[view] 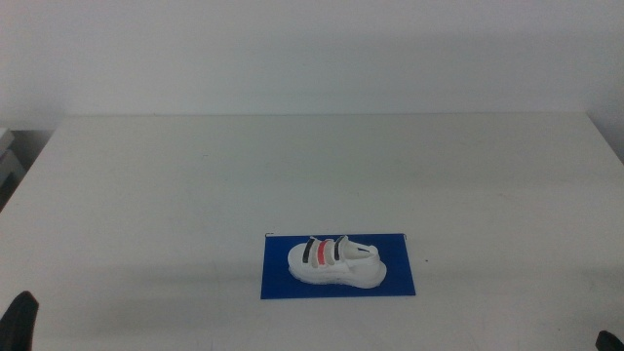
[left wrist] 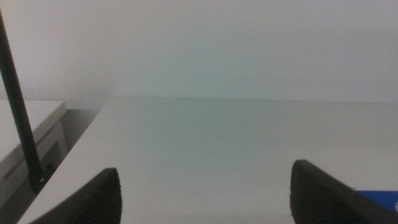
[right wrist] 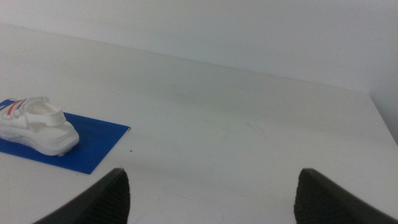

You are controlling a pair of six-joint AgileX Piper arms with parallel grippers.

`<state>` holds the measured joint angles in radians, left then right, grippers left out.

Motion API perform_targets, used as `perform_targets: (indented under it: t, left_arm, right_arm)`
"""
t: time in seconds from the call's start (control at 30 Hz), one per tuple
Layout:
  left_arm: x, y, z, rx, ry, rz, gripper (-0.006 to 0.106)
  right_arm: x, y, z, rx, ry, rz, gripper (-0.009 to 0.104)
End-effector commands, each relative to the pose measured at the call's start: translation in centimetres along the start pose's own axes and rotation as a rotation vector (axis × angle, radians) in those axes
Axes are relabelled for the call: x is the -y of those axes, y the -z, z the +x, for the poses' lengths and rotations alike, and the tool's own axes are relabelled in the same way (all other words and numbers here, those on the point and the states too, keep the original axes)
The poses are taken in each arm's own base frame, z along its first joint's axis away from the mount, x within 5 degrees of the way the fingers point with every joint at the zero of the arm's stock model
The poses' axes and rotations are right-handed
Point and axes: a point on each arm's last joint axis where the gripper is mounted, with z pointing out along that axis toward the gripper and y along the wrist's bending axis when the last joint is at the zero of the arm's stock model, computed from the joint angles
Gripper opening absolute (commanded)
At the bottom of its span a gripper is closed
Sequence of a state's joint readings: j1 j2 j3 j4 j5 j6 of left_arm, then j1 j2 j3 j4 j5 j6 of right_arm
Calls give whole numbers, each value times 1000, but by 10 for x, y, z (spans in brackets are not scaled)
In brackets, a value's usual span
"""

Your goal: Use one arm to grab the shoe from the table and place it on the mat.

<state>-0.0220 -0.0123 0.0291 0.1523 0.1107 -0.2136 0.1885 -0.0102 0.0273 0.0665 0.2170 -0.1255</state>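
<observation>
Nearest the camera, the left gripper [view: 21,317] is seen parked at the 8 o'clock corner of the middle view and the right gripper [view: 609,339] at 4 o'clock; in both wrist views the dark jaws are spread wide and nothing is held. Just beyond, toward 6 o'clock, the small white child's sneaker [view: 336,262] with black and red straps is shown resting upright on the flat, thin dark blue rectangular mat [view: 278,283], inside its edges (heel toward 3 o'clock). The placement is judged complete, with nothing left but waiting. Behind, the wide plain white tabletop [view: 312,166] is seen.
</observation>
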Motion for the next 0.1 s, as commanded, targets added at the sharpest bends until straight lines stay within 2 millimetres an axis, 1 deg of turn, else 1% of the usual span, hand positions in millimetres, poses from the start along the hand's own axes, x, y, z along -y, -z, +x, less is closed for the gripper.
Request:
perform_targets:
  t: [0.0, 0.07]
  left_arm:
    - [2, 1, -5, 79, 6, 20, 92]
    - [2, 1, -5, 79, 6, 20, 92]
  right_arm:
    - [1, 2, -7, 106, 18, 17, 92]
    - [1, 2, -7, 106, 18, 17, 92]
